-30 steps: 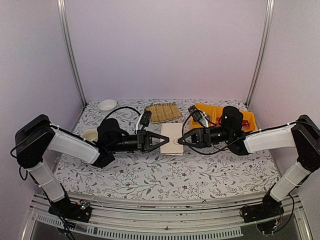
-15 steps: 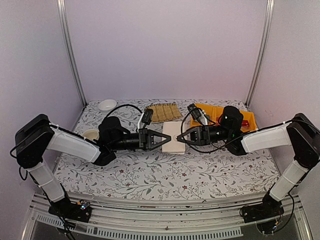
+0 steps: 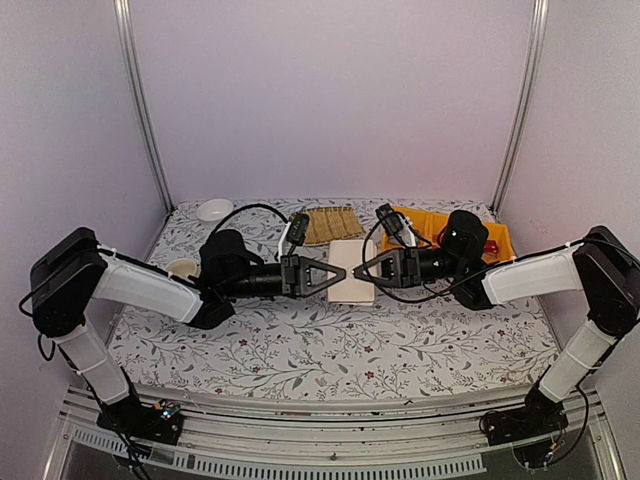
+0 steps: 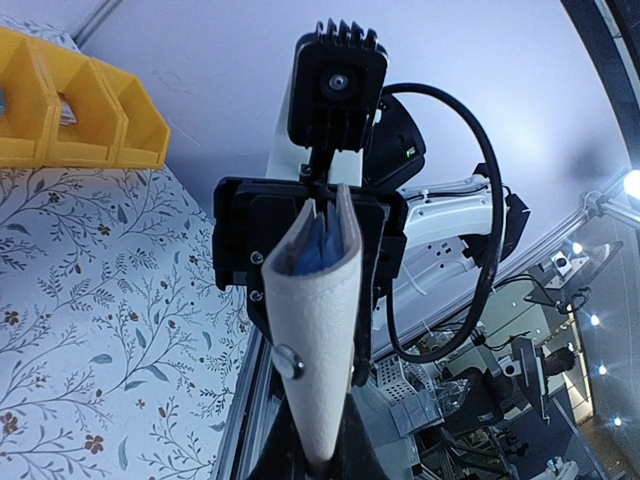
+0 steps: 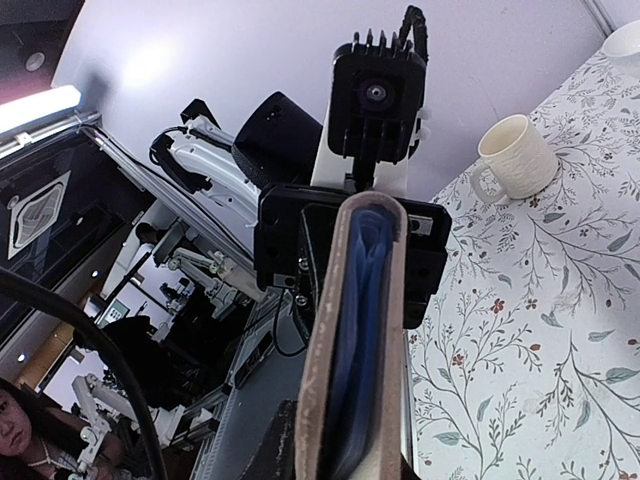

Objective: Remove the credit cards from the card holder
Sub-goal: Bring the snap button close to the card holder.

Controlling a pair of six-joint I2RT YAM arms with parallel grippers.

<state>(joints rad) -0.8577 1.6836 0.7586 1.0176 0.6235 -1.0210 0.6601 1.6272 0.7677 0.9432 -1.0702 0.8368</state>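
Flat grainy beige card holder (image 3: 352,293); left fingers (image 3: 322,266), right fingers (image 3: 378,259) both clamped on it.

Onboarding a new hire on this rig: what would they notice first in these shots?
Both arms meet nose to nose mid-table: the left gripper is shut on one end of the beige card holder, and the right gripper has its fingers either side of the other end. Both wrist views show the holder edge-on with a blue card inside. A yellow bin sits behind the right arm.
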